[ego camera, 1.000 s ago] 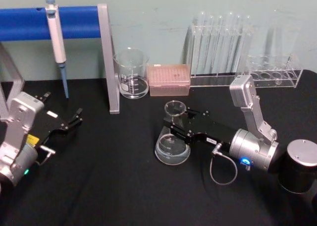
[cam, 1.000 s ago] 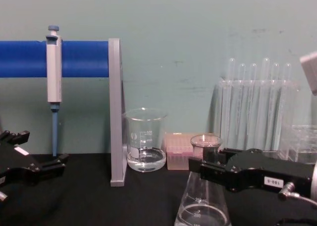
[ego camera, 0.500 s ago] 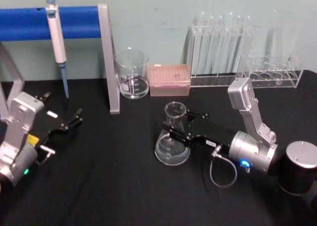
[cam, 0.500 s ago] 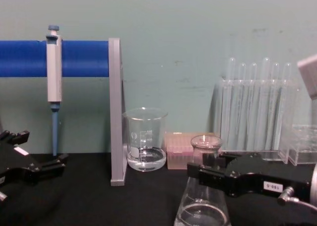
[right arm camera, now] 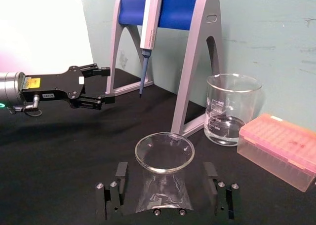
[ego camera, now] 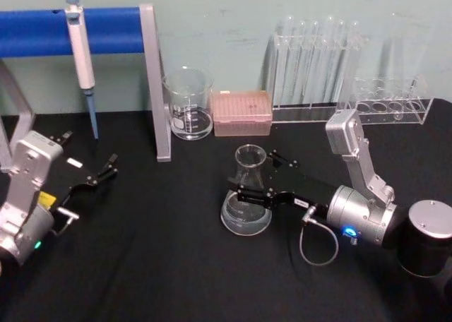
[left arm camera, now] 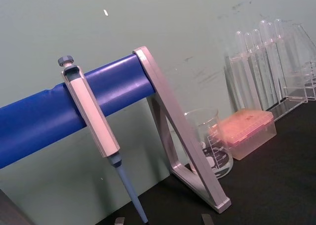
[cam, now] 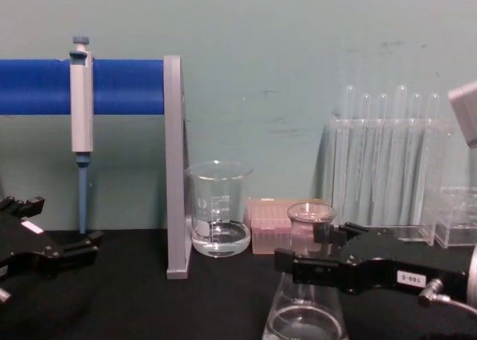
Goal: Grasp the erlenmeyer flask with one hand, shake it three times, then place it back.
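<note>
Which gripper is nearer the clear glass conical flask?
Right. The right gripper has its jaws open either side of the conical flask; the left gripper sits far off to its left.

A black counter (ego camera: 155, 265) stands against a pale green wall. At its back left, a stand with a blue crossbar (ego camera: 106, 31) and a grey upright (ego camera: 154, 82) holds a grey pipette (ego camera: 80, 50) with its blue tip pointing down. Just right of the upright sits a glass beaker (ego camera: 188, 104) with a little clear liquid, and beside it a pink pipette tip box (ego camera: 241, 113). Further right, tall test tubes (ego camera: 311, 61) stand upright in a clear rack, next to a lower clear rack (ego camera: 392, 103). A black cylinder with a silver top (ego camera: 426, 246) is at the near right edge.
</note>
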`<state>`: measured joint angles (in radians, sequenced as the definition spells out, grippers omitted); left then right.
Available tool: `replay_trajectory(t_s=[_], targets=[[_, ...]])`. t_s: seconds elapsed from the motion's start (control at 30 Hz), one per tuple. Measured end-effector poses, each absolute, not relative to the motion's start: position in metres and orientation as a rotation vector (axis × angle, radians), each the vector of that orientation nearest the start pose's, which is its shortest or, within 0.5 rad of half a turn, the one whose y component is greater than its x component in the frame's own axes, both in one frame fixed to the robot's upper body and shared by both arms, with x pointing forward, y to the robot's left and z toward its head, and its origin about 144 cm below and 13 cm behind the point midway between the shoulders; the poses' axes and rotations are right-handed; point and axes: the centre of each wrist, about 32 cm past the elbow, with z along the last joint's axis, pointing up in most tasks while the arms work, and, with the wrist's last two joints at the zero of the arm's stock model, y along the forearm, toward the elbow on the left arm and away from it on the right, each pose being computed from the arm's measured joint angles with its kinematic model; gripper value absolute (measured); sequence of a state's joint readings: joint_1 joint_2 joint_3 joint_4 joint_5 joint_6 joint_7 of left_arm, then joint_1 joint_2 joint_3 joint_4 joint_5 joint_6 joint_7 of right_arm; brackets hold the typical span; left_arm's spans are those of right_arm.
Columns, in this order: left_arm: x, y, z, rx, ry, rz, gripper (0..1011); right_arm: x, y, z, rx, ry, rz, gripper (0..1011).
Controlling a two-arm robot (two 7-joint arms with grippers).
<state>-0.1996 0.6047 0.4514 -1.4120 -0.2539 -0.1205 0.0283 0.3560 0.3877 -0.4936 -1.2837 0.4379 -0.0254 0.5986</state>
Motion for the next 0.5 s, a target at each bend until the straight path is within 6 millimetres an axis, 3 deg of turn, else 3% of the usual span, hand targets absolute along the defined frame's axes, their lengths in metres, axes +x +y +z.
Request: replay_trajectory(t_s=[0.1,0.5], targets=[[0.4886,0.3097,1.1398,0.304,-0.285,1.248,1001,0.5343,-0.2372,1.1477,-0.104,0.032,-0.646,1002],[0.4886,0.3097,1.1398,0.304,-0.285,1.248,1001,0.5345,-0.2373,1.1483,-0.101,0.031,-0.647,1003]])
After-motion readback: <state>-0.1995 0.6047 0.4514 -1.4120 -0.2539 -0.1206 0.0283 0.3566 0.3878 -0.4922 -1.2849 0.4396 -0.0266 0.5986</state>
